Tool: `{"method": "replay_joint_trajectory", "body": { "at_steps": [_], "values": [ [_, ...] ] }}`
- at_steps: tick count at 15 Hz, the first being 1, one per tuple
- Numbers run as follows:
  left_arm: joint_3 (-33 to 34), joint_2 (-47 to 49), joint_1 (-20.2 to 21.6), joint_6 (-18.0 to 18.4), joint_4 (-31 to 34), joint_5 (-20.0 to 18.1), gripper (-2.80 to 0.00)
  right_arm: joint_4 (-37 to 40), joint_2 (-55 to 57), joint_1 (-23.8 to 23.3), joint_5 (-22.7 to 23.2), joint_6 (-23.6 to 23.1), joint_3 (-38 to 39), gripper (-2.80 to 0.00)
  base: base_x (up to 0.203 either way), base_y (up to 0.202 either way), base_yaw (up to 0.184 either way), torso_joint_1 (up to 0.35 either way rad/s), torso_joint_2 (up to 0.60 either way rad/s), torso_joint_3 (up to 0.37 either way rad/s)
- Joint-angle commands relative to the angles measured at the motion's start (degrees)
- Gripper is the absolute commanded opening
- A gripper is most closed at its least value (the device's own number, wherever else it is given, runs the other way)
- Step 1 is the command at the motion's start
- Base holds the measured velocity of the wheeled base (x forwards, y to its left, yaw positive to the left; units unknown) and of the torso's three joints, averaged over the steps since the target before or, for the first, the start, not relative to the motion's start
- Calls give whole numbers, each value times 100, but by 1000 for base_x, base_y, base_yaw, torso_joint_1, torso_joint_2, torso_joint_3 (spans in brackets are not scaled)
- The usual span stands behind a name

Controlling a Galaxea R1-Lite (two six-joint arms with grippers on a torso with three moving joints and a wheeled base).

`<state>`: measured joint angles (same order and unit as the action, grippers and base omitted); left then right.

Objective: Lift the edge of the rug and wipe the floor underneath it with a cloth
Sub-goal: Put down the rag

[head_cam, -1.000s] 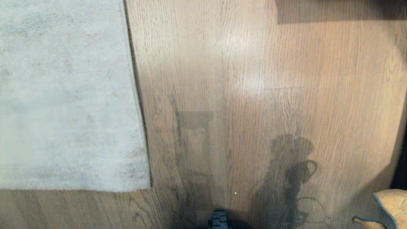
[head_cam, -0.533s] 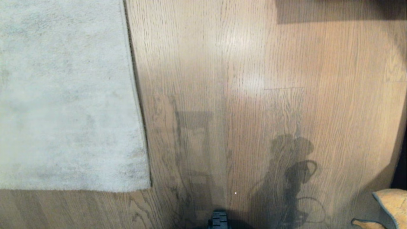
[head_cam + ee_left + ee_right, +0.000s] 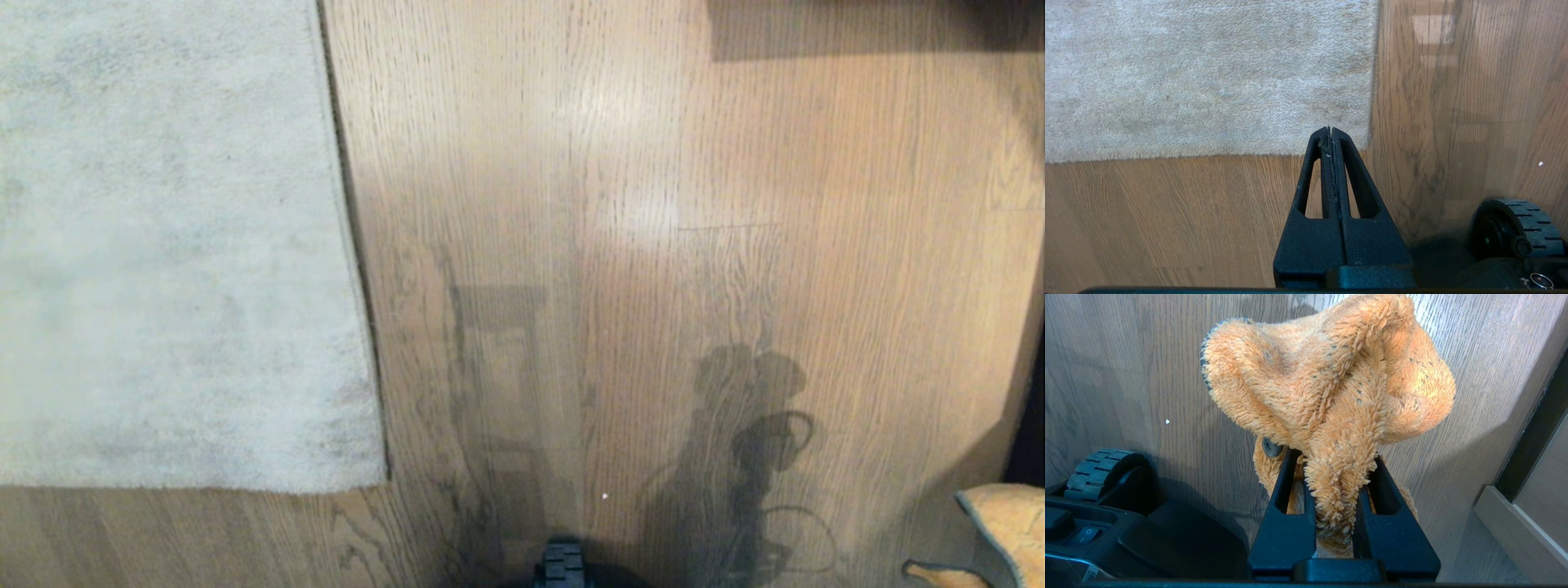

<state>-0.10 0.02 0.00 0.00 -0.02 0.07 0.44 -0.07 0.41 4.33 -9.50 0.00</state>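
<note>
The pale grey rug lies flat on the brown wood floor at the left, its rug edge running straight up the head view and its near corner low down. In the left wrist view my left gripper is shut and empty, held above the floor with its tips over that rug corner. My right gripper is shut on the orange fuzzy cloth, which bunches out above its fingers. A bit of the cloth shows at the head view's lower right corner.
A black wheel of my base sits on the floor to the right of the left gripper, and it shows again as the wheel in the right wrist view. A dark doorway or furniture base borders the floor at the far right.
</note>
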Motion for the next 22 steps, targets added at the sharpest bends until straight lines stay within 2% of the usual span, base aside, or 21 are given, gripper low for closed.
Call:
{"method": "replay_joint_trajectory", "body": {
  "at_steps": [1, 22],
  "values": [
    [1, -2, 0, 0, -6, 1, -280, 0, 7, 2, 7, -8, 0, -280, 0, 0, 0, 0, 0, 0],
    [7, -2, 0, 0, -6, 1, -280, 74, 54, 2, -2, 27, -26, -280, 0, 0, 0, 0, 0, 0]
  ]
}}
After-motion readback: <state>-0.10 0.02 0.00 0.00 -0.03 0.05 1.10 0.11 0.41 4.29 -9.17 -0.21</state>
